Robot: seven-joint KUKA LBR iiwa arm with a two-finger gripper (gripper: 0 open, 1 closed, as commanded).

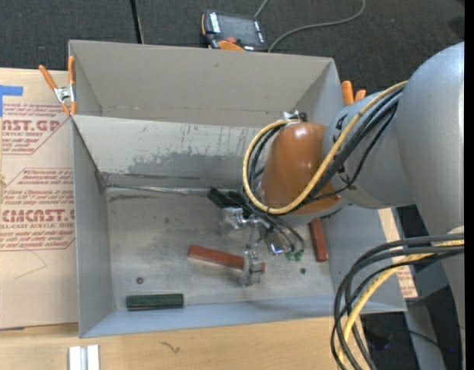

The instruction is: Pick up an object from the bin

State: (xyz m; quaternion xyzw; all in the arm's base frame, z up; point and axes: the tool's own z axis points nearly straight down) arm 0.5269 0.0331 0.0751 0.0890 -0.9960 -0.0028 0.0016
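My gripper [245, 245] hangs low over the middle of the bin floor, under the orange wrist cover. It is open, its two metal fingertips [253, 270] standing apart with nothing between them. A reddish-brown flat stick [213, 257] lies on the floor just left of the gripper, its right end touching or right beside the nearer fingertip. A second reddish-brown stick [320, 240] lies to the right of the gripper, close to the bin's right wall. A small green piece [298, 255] sits between that stick and the gripper.
A dark green bar [155, 302] lies flat near the bin's front left corner, with a tiny dark bit [140, 282] just behind it. A black object [221, 198] lies at the foot of the back wall, behind the gripper. The arm covers the bin's right side.
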